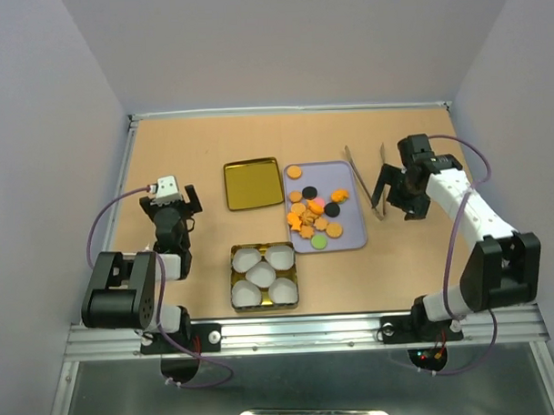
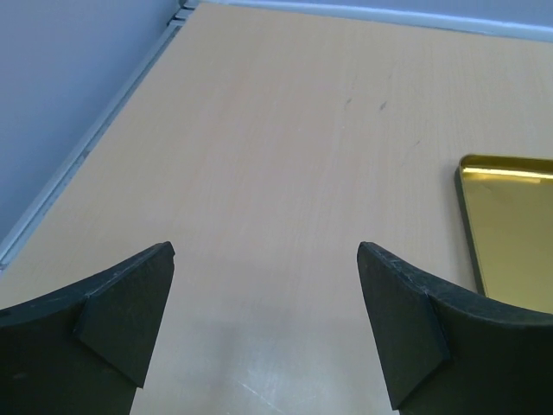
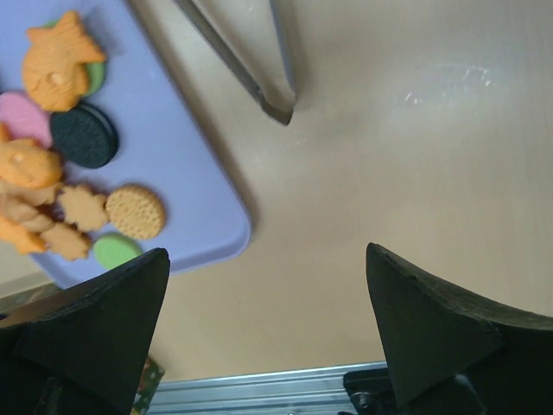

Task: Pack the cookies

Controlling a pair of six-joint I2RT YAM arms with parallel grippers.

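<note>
Start of task, nothing packed yet by the look of it: the cookies (image 1: 315,211) all sit in a loose pile on the lavender tray (image 1: 349,173) mid-worktop (image 1: 184,147), mostly orange with a few black, pink and green. The gold tin (image 1: 233,249) just near of the tray holds five white paper cups (image 1: 261,274), all empty. Its gold lid (image 1: 253,183) lies flat just left of the tray. The left pincer (image 1: 174,204) hangs wide and empty over bare worktop, well left of the lid. The right pincer (image 1: 393,190) is also wide and empty, low beside the metal tongs (image 1: 361,179), which lie on the worktop just right of the tray. In the right wrist view the tongs' joined end (image 3: 278,108) points toward the pincer and is not yet between the fingers (image 3: 406,303). Likely step in hand: reaching for the tongs. The next move probably calls for the right pincer to advance, straddle the tongs near that end and close. They lie flat, so a low approach is needed.
</note>
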